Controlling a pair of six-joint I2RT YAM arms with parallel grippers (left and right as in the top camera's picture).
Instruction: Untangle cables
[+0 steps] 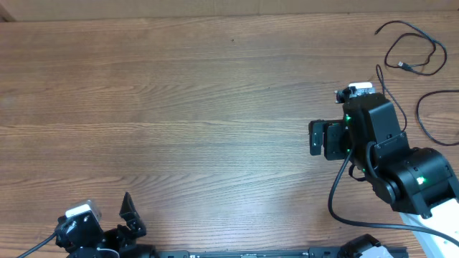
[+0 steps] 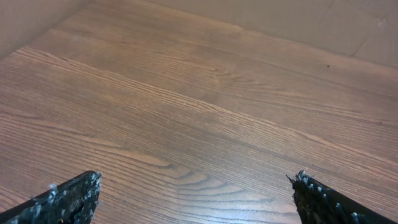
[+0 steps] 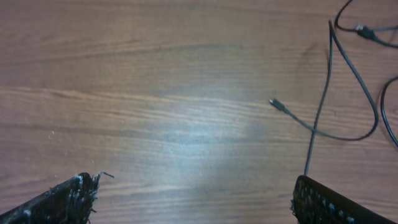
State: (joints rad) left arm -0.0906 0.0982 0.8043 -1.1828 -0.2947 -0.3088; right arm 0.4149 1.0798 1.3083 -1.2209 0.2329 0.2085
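Observation:
Thin black cables lie at the table's far right. One forms a loop with a plug end (image 1: 414,49). Another curves below it (image 1: 429,118). In the right wrist view one cable (image 3: 323,93) runs down to my right finger, a small connector tip (image 3: 274,103) lies on the wood, and another plug (image 3: 364,30) sits at the top right. My right gripper (image 1: 316,137) (image 3: 196,200) is open and empty, left of the cables. My left gripper (image 1: 131,217) (image 2: 196,198) is open and empty at the near left, with no cable in its view.
The wooden table (image 1: 179,107) stretches wide between the two arms. The right arm's own thick black lead (image 1: 337,193) hangs by its base. A pale wall or board (image 2: 348,25) borders the table's far edge.

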